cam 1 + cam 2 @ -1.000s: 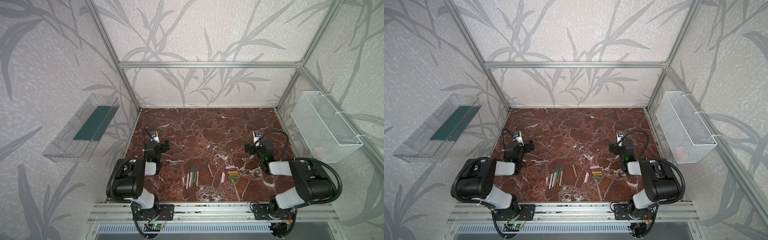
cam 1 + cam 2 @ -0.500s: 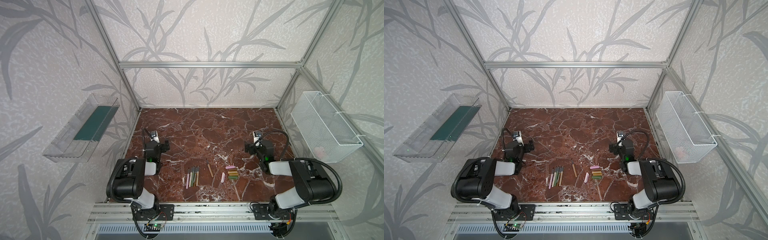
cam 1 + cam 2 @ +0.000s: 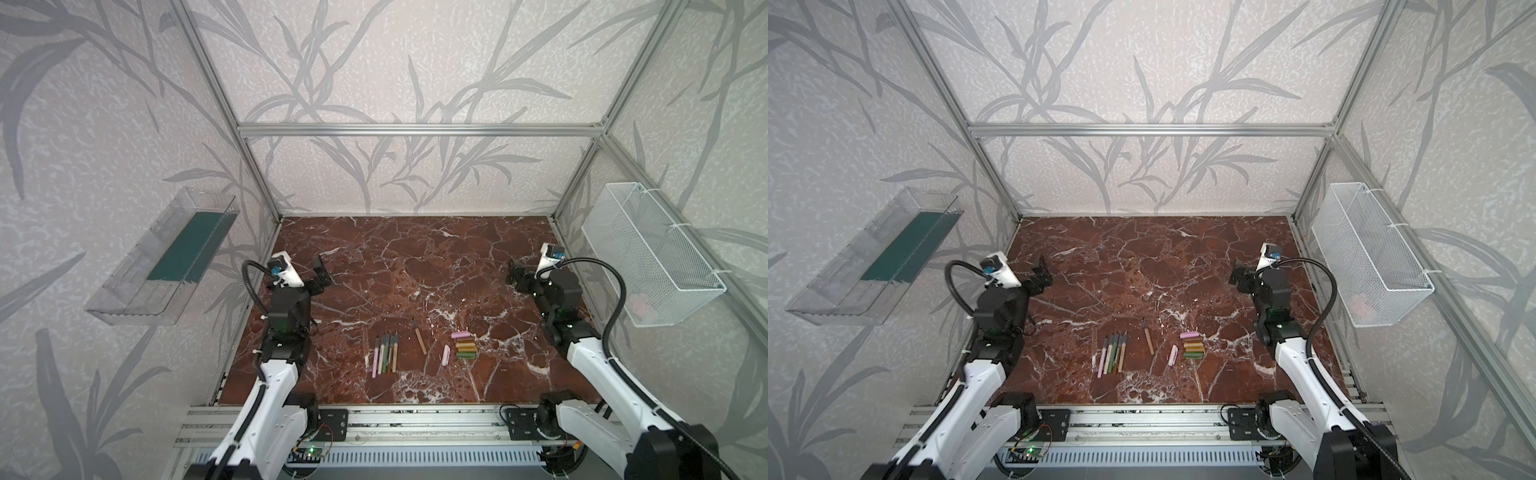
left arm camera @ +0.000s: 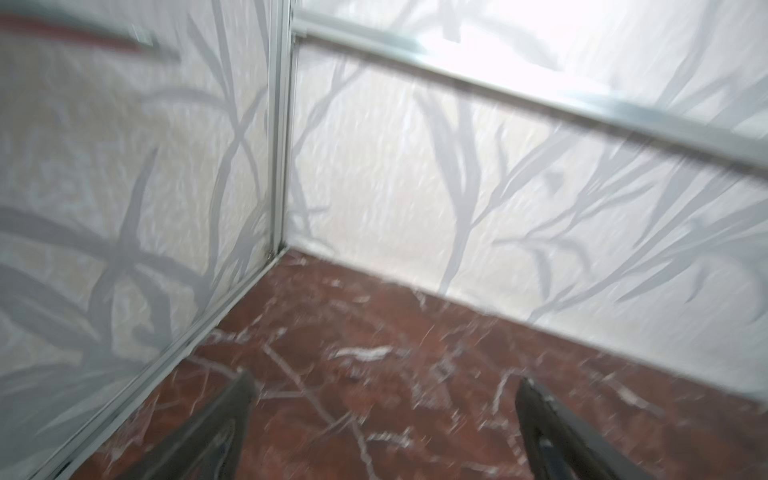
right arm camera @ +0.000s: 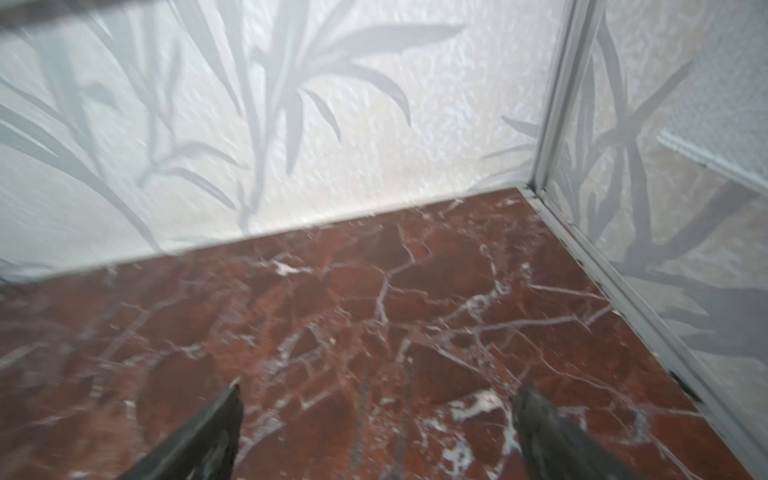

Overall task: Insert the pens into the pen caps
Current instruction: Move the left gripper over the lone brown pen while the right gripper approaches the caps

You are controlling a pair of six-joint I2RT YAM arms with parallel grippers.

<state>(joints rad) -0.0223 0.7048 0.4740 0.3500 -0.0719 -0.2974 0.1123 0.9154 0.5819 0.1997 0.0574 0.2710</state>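
Nothing is done yet: pens (image 3: 384, 353) and caps (image 3: 465, 350) lie apart at lower middle, and the left gripper (image 4: 386, 378) and right gripper (image 5: 380, 387) are wide open, empty.

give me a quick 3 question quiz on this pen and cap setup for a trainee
1. True or false: the left gripper and the right gripper are both open and empty.
2. In a top view, where does the lone pen lie?
A. left of the pen bundle
B. between the pen bundle and the caps
C. right of the caps
3. What colour is the cap that lies apart from the stacked caps, on the side nearer the pens?

Key: 1 true; 2 B; 3 pink
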